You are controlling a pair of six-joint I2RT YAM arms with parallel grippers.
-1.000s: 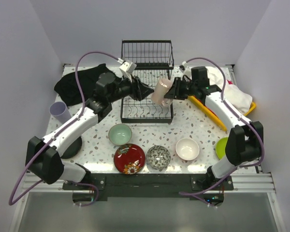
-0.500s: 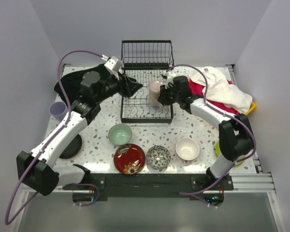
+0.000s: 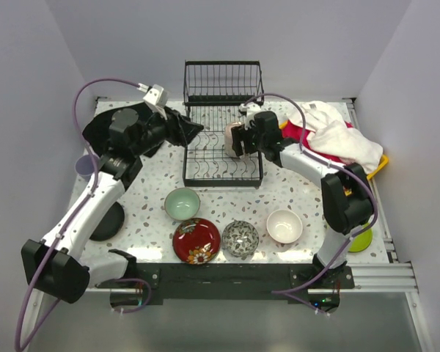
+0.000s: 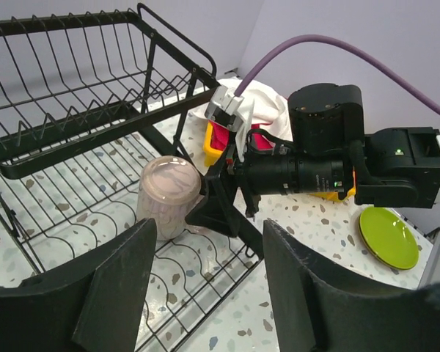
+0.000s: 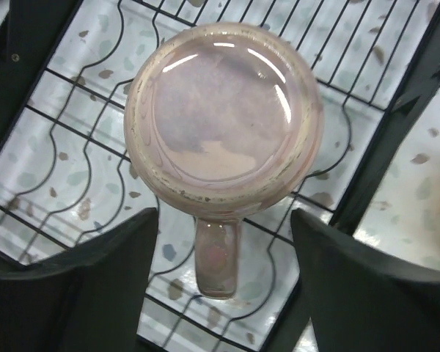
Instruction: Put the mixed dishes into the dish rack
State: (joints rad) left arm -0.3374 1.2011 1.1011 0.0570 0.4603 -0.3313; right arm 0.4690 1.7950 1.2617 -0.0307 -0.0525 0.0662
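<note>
The pinkish mug stands upside down on the lower grid of the black wire dish rack, handle toward my right wrist camera. My right gripper is open, its fingers either side of the handle and apart from it. The mug and right gripper sit at the grid's right side. My left gripper is open and empty at the rack's left edge. Pale green, red floral, patterned and white bowls lie near the front.
A lavender mug stands at the far left and a black plate lies under my left arm. A lime green plate sits at the right edge. A yellow tray of cloths and a black cloth flank the rack.
My right gripper carried the pinkish mug down onto the lower grid and opened, letting it go. My left arm drew back to the left and its jaws widened.
</note>
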